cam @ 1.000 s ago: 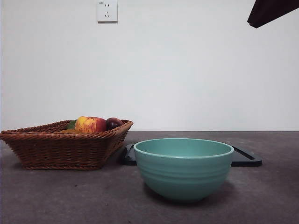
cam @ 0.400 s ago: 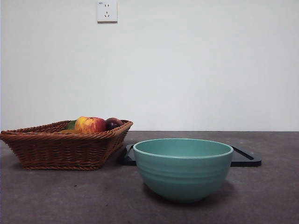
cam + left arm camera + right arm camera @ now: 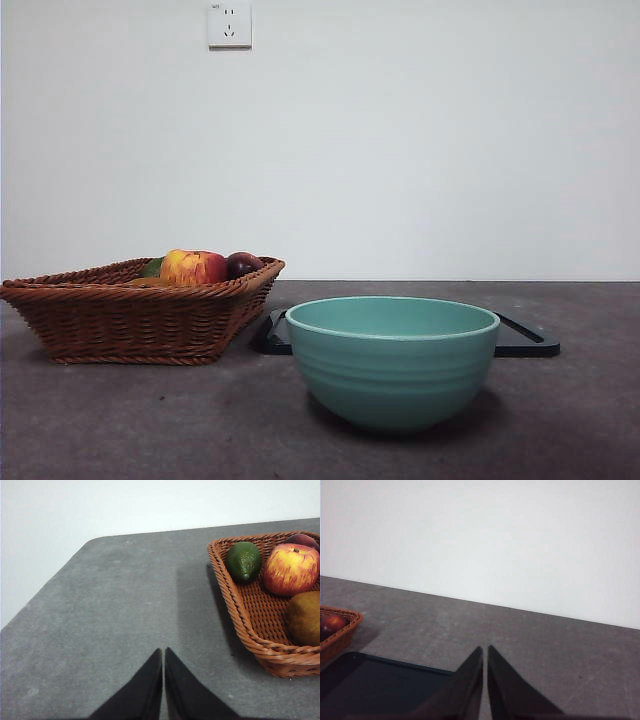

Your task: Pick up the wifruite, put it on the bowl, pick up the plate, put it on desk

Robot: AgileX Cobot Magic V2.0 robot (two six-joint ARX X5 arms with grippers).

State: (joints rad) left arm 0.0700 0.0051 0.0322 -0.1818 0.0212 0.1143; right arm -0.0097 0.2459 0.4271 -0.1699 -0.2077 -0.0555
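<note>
The brown-tan wifruite (image 3: 305,617) lies in the wicker basket (image 3: 250,630), beside the red-yellow apple (image 3: 291,569). My left gripper (image 3: 163,652) is shut and empty above the bare desk (image 3: 100,610), apart from the basket. The teal-green bowl (image 3: 392,360) stands on the desk in the front view, and what is inside it is hidden. A flat black plate (image 3: 525,340) lies behind the bowl and also shows in the right wrist view (image 3: 380,685). My right gripper (image 3: 485,650) is shut and empty above the plate's far edge. Neither gripper shows in the front view.
The basket (image 3: 140,315) stands at the left of the desk and also holds a green avocado (image 3: 244,560) and a dark purple fruit (image 3: 243,264). A white wall with a socket (image 3: 229,24) rises behind the desk. The desk's rounded corner (image 3: 90,542) is far from the left gripper.
The black arm tip at the front view's top right corner has gone out of view. The bowl, basket and plate have not moved.
</note>
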